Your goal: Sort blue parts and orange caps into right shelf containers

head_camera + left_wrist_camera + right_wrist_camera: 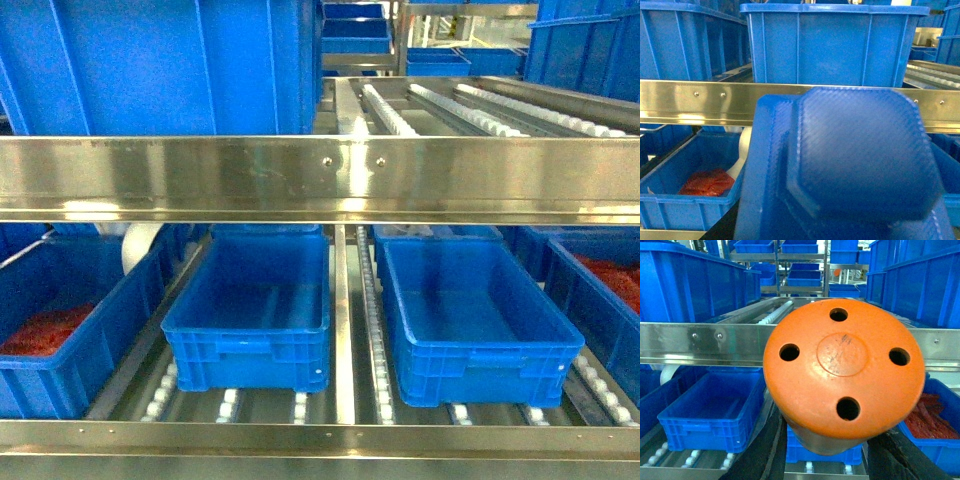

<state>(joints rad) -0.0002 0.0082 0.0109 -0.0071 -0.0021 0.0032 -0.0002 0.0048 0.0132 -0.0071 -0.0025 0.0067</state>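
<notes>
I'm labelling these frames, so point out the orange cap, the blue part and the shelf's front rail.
orange cap (844, 375): right wrist view, on its round face with four holes.
blue part (855, 155): left wrist view, on its raised textured top.
shelf front rail (320, 178): head view, on the steel rail's middle.

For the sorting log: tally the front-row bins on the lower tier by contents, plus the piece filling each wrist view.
Empty blue bins: 2
Blue bins with red contents: 2
Blue part: 1
Orange cap: 1
Total: 6
</notes>
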